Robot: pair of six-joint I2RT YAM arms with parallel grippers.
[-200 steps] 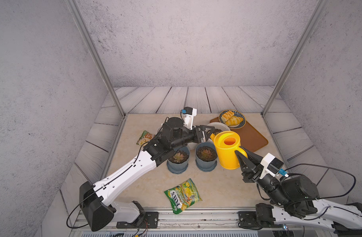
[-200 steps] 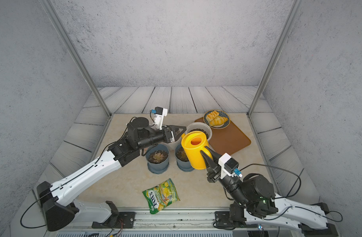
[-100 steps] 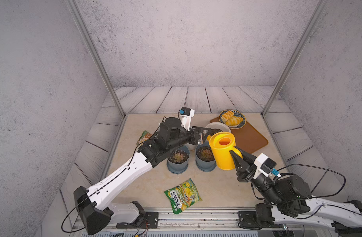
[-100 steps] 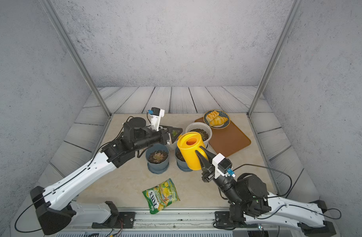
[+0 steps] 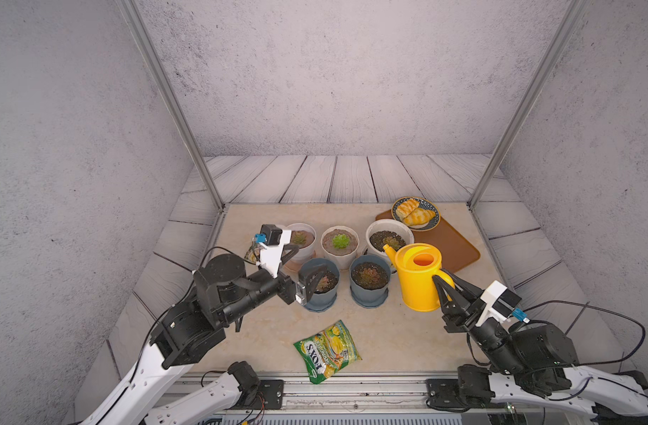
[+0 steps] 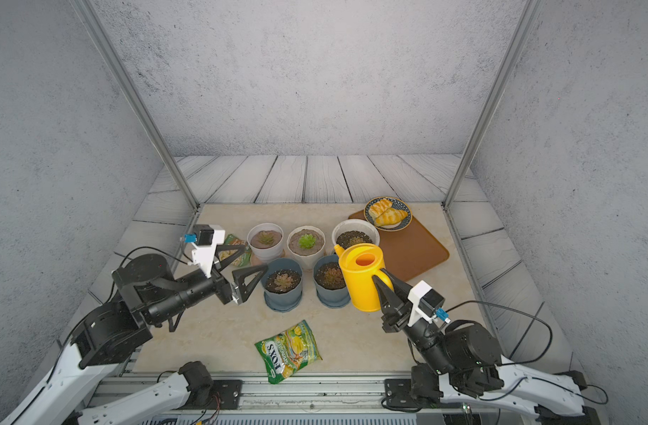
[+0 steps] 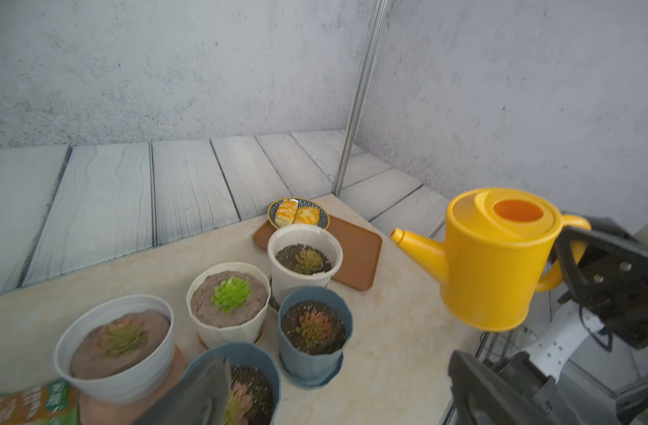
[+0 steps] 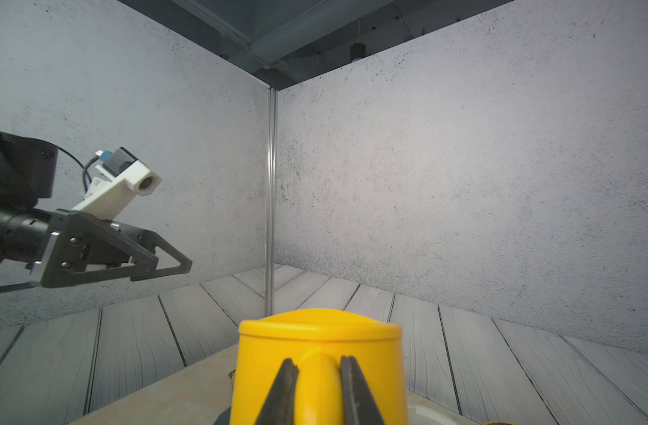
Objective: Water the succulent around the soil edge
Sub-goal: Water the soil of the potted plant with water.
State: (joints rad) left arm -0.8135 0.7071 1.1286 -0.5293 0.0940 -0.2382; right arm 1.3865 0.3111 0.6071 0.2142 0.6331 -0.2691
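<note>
The left gripper (image 6: 257,258) has just pulled away from the spout of the yellow watering can (image 5: 419,279). It was up against the spout a second ago. Now it hangs over the front-left blue pot (image 5: 320,300) with its jaws spread wide and nothing in them.

That leaves the can to the right gripper (image 5: 442,276) alone, whose jaws are narrowed onto the handle, as the right wrist view shows. I take the hand-over to be finished and the pouring not yet begun.

The can sits at the right of the pot cluster, just beside the front-right blue pot (image 5: 368,296), and appears lifted off the table (image 5: 388,342). Its body stands close to upright, with the long axis near vertical and the fill hole facing up. The handle-to-spout line runs from the right arm toward the back left. The spout tip (image 5: 386,249) is at the near rim of the white pot (image 5: 370,230) of dark soil. I cannot tell which succulent is meant.
</note>
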